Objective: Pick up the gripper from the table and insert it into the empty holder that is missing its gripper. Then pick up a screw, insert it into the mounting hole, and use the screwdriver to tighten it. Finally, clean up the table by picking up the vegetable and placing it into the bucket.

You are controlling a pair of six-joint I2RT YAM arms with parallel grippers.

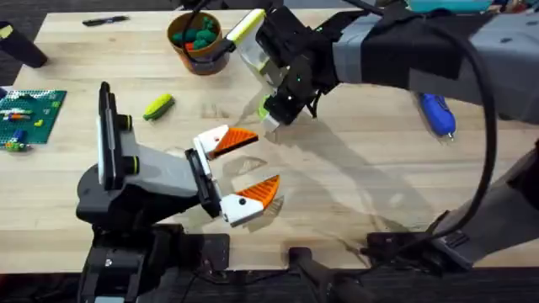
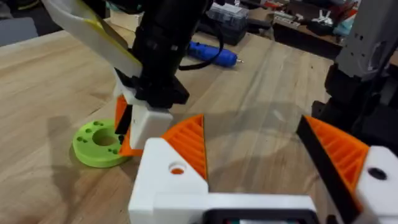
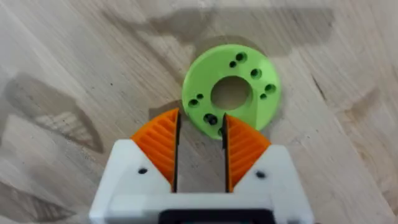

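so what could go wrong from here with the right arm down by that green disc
1. The right gripper sits right at the edge of the lime-green disc. It may shove the disc by mistake.
2. The left gripper waits open close by, so the two arms could bump if either one moves in.

— What do the arms look like?
— Grey and black shells, black cables, a green light on the right arm [image 1: 296, 80].
— The fingers?
— White mounts with dark screw holes, orange ribbed pads [image 3: 163, 144].
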